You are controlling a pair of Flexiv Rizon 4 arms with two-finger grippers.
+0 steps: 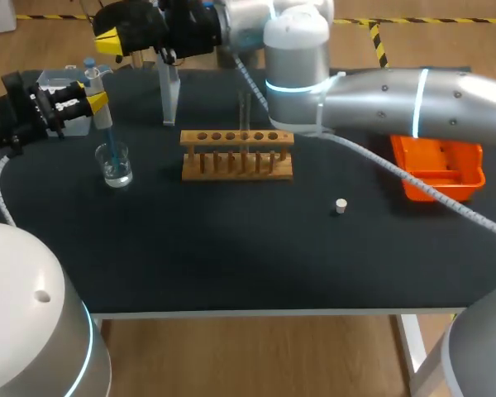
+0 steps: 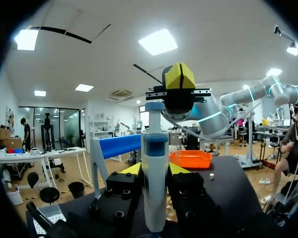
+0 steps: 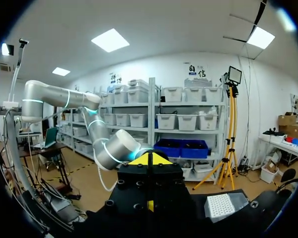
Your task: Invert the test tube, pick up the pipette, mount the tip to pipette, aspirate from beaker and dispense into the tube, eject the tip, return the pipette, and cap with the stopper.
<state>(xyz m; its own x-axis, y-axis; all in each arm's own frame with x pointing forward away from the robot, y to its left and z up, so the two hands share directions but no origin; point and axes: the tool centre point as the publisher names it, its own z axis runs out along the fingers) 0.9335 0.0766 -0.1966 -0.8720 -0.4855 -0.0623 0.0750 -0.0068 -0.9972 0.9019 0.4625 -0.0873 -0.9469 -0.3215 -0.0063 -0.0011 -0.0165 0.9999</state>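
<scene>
At the upper left of the frame my left gripper (image 1: 95, 101) clasps the pipette (image 1: 104, 124) upright, its tip down in the beaker (image 1: 115, 165). My right gripper (image 1: 107, 37), fingers pressed together on nothing, hangs just above the pipette's top. The test tube (image 1: 245, 120) stands in the rack (image 1: 236, 157) at centre, and the stopper (image 1: 341, 206) lies to its lower right.

Rack (image 1: 237, 155) and beaker (image 1: 114, 165) obstruct the table's (image 1: 231, 265) back; room lies along its front

Upright pipette (image 1: 92, 78), blue tip (image 1: 107, 141) down in clear beaker (image 1: 116, 169); glass tube (image 1: 245, 116) upright in wooden rack (image 1: 237, 157); white stopper (image 1: 341, 206) apart.
</scene>
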